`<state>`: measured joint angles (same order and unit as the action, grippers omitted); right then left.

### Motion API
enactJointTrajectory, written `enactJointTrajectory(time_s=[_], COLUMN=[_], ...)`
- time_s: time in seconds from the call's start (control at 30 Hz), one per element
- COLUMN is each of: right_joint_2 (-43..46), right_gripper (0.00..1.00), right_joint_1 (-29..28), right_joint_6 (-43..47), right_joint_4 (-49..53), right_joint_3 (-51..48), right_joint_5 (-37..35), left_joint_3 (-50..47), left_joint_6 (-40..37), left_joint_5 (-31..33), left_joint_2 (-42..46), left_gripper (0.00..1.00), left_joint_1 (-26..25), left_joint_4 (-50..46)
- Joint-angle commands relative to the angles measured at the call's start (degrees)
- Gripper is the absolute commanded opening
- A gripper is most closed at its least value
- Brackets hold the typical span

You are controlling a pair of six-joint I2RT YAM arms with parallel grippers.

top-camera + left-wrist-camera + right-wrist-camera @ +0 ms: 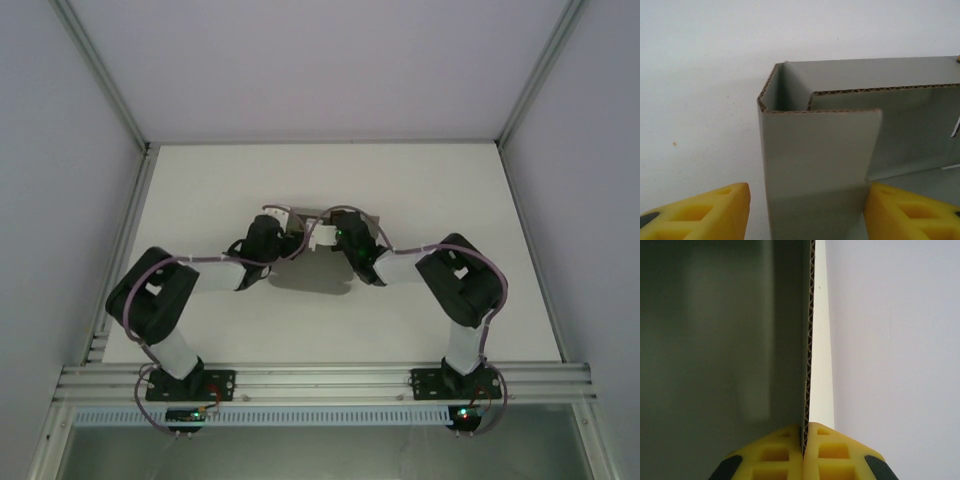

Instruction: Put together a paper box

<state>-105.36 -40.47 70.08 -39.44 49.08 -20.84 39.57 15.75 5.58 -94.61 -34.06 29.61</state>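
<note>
The paper box (312,218) is grey corrugated cardboard, partly folded up, at the middle of the table between both arms. In the left wrist view a corner of the paper box (900,105) stands upright, with one folded flap (815,150) in front. My left gripper (807,192) is open and straddles that flap; its left finger stands apart from the card and its right finger sits at the flap's edge. My right gripper (806,435) is shut on the edge of a box wall (810,340), whose grey inner face lies to the left.
The white table (250,190) stretches around the box, enclosed by pale walls and aluminium frame rails (320,380) at the near edge. Both arms bend inward, the left gripper (283,228) and right gripper (338,232) close together.
</note>
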Motion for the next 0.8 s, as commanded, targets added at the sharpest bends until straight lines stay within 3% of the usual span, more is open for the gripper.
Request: enactJointTrajectory(time_s=[0.0,0.07,0.13,0.23,0.47,0.6,0.67,0.77], right_joint_2=[0.95,0.95,1.02,1.21,1.41,0.26,-0.66,-2.16], right_gripper=[0.0,0.0,0.0,0.0,0.0,0.0,0.0,0.0], right_joint_1=[0.35,0.35,0.3,0.15,0.04,-0.64,-0.79,-1.16], right_joint_6=[0.97,1.06,1.26,2.07,4.7,9.25,11.69,14.86], right_joint_4=[2.29,2.4,2.53,0.6,-3.29,-11.46,-15.46,-18.84], right_joint_3=[0.78,0.85,0.83,0.26,-0.38,-1.34,-1.48,-1.15], right_joint_5=[-1.34,-1.48,-1.58,-1.5,-0.55,0.19,0.62,0.27], left_joint_3=[-0.94,-2.0,-4.08,-6.61,-11.41,-10.7,-9.72,-9.72], left_joint_6=[-1.34,-0.1,0.61,0.47,5.85,7.12,4.26,1.42], left_joint_5=[-2.94,-5.17,-9.54,-10.03,-5.65,-4.72,-6.65,-15.41], left_joint_2=[2.17,3.29,5.72,10.92,20.86,19.56,16.5,11.8], left_gripper=[0.6,0.63,0.72,1.0,1.0,1.0,1.0,1.0], left_joint_1=[1.28,2.43,3.84,4.62,14.26,19.18,19.47,19.45], left_joint_4=[-1.05,-0.47,1.53,2.61,0.16,-2.23,-2.35,3.11])
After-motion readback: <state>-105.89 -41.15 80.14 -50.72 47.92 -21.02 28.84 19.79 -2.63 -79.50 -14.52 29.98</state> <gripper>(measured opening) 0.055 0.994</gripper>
